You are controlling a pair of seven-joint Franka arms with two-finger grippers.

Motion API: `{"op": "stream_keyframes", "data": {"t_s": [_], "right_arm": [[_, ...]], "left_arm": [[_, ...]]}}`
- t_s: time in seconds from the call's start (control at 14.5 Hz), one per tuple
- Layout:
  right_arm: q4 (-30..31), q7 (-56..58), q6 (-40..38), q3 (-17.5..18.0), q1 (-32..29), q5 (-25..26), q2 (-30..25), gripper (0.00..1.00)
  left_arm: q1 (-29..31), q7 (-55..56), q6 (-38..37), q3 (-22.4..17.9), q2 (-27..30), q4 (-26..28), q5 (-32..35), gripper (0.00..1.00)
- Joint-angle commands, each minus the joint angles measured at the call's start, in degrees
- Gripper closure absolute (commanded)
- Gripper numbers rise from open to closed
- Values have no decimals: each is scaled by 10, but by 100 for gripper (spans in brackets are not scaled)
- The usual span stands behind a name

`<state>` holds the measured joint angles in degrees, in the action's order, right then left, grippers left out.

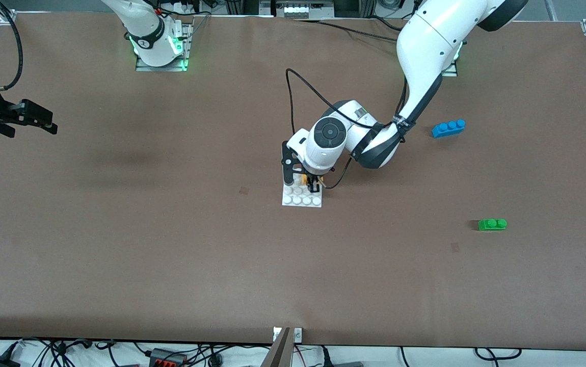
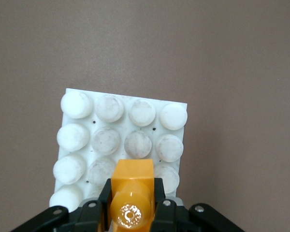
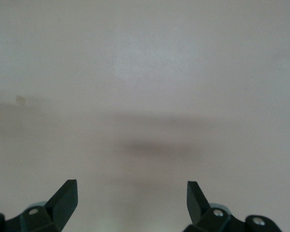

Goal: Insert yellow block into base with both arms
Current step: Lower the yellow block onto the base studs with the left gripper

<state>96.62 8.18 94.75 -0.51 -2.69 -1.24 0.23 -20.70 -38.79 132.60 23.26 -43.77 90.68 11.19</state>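
The white studded base (image 1: 301, 198) lies at the table's middle. My left gripper (image 1: 311, 182) is shut on the yellow block (image 1: 303, 179) and holds it at the base's edge farther from the front camera. In the left wrist view the yellow block (image 2: 131, 193) sits between the black fingers (image 2: 103, 203) over the base's (image 2: 121, 130) nearest studs; I cannot tell if it is seated. My right gripper (image 1: 51, 125) is open and empty, up over bare table at the right arm's end; its fingertips (image 3: 67, 193) show only brown table between them.
A blue three-stud brick (image 1: 448, 128) lies toward the left arm's end, farther from the front camera than a green two-stud brick (image 1: 492, 224). A black cable (image 1: 298, 86) loops above the left wrist.
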Motion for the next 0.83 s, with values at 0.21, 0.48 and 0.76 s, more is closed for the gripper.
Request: {"op": "stream_keyframes", "data": {"t_s": [0.21,0.48,0.76], "right_arm": [[-7,4,-10,-1,6,-2,0,0],[-7,4,-10,-1,8,-2,0,0],[-7,4,-10,-1,8,-2,0,0]], "left_arm": [[-16,8,-8,-9,-16,-25,23,97],[-20,6,-8,-9,-33,-54,24,97],[-36,6,-9,-20,-40,-72,24,98]]}}
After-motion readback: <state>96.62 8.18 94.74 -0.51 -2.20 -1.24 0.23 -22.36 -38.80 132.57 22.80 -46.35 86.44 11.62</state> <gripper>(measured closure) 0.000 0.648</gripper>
